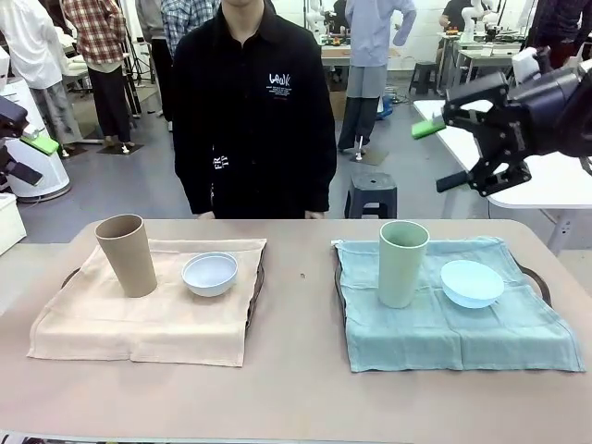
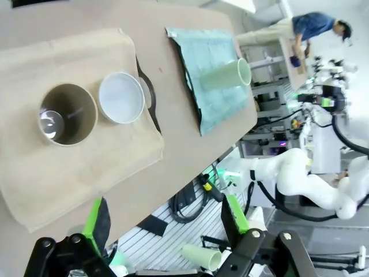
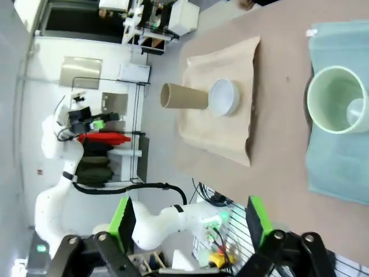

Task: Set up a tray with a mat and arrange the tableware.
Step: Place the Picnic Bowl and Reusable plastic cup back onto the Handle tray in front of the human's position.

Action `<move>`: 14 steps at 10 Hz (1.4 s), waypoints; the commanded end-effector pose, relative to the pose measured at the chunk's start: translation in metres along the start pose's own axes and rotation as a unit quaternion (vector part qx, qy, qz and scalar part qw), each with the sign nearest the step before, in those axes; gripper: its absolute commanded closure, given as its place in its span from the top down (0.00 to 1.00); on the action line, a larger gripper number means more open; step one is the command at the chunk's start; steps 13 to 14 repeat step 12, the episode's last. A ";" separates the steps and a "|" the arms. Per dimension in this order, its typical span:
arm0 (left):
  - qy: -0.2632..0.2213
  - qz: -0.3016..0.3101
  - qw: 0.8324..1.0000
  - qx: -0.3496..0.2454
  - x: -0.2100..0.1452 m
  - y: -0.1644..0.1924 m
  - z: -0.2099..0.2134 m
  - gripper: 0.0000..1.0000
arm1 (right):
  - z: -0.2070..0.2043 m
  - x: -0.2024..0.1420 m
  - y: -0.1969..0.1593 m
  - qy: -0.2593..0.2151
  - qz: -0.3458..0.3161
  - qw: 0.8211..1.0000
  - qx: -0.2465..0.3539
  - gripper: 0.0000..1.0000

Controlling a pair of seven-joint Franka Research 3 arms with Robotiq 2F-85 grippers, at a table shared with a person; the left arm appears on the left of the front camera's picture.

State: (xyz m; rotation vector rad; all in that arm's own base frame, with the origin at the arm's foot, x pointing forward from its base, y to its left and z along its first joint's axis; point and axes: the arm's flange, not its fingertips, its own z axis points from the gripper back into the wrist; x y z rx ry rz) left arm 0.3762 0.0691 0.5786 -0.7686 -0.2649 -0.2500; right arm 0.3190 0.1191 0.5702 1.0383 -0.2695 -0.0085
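On the desk (image 1: 296,388), the tan cup (image 1: 127,254) and white bowl (image 1: 210,274) sit on the beige mat (image 1: 139,324); the pale green cup (image 1: 402,263) and light blue bowl (image 1: 472,283) sit on the teal mat (image 1: 444,333). The right end effector (image 1: 462,153) hangs above with fingers spread, empty; the left end effector (image 2: 167,231) is likewise spread.

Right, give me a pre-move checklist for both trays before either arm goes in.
1. Left gripper open, nothing between its fingers: ok.
2. Right gripper open, raised clear of the table: ok.
3. Tan cup upright on the beige mat, white bowl beside it, apart: ok.
4. Pale green cup upright on the teal mat, light blue bowl beside it: ok.
5. Mats lying flat over the trays: teal mat wrinkled at its edges, not ok; trays mostly hidden.
6. Person's hands away from the table: cannot tell, they are hidden.
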 end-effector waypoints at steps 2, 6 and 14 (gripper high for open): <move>-0.043 0.076 0.992 -0.095 0.002 0.018 0.004 1.00 | 0.013 0.008 -0.032 -0.003 -0.052 0.995 0.088 1.00; -0.101 0.266 0.919 -0.274 -0.019 0.097 0.012 1.00 | 0.069 -0.012 -0.126 0.098 -0.192 0.925 0.313 1.00; -0.084 0.236 0.938 -0.239 -0.022 0.101 0.013 1.00 | 0.080 0.009 -0.098 0.045 -0.141 0.942 0.300 1.00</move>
